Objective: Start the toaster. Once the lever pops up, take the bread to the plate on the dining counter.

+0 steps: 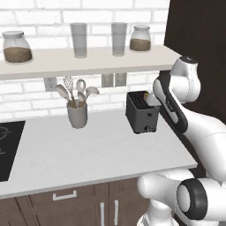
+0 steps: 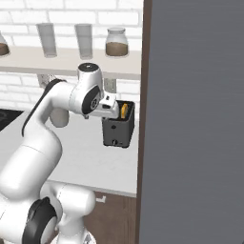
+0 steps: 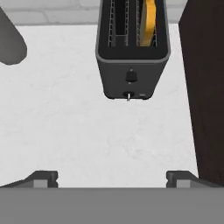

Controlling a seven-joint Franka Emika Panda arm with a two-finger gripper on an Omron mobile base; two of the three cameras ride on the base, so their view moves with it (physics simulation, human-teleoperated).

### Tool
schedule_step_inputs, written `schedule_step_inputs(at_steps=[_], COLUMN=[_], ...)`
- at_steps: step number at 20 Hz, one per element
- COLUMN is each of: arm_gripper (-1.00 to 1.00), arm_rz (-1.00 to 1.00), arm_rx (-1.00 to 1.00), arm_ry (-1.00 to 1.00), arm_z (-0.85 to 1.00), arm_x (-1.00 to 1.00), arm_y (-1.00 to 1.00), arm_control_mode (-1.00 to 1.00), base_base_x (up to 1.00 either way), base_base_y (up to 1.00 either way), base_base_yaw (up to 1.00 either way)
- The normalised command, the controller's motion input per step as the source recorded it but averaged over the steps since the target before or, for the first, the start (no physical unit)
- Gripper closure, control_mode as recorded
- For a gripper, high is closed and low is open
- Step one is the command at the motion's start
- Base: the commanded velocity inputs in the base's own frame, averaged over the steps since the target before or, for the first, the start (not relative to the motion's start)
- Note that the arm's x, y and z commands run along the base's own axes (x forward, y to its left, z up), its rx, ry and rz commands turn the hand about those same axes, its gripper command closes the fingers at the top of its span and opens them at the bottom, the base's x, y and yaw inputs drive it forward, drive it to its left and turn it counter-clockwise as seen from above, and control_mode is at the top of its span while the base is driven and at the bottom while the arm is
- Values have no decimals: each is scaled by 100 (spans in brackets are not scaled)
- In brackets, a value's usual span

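The dark grey toaster [image 3: 131, 52] stands on the white worktop, near a dark cabinet side. A golden-orange slice of bread [image 3: 148, 22] stands upright in its right slot; the left slot is empty. On the narrow face the small dark lever [image 3: 131, 76] sits above the round knob [image 3: 128, 94]. My gripper [image 3: 112, 178] hovers above and in front of that face, open, nothing between its fingers. From the right base view the gripper [image 2: 116, 110] hangs just over the toaster [image 2: 117, 129], beside the bread [image 2: 124, 111]. The plate and the dining counter are out of view.
A tall dark cabinet panel [image 2: 190, 119] walls off the right side, right next to the toaster [image 1: 142, 112]. A grey utensil holder [image 1: 77, 114] stands to the left, a black cooktop [image 1: 9, 150] farther left. A shelf [image 1: 88, 59] with jars and glasses runs overhead.
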Motion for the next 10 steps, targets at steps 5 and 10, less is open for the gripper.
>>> schedule_step_inputs(at_steps=[5,10], arm_gripper=[-100,-100], arm_rz=[0,0], arm_rx=[-4,-4], arm_ry=[-1,-11], arm_z=[-33,-40], arm_x=[58,25], arm_y=[-1,0], arm_control_mode=[-100,-100], base_base_x=[0,0], base_base_y=[0,0], base_base_yaw=[0,0])
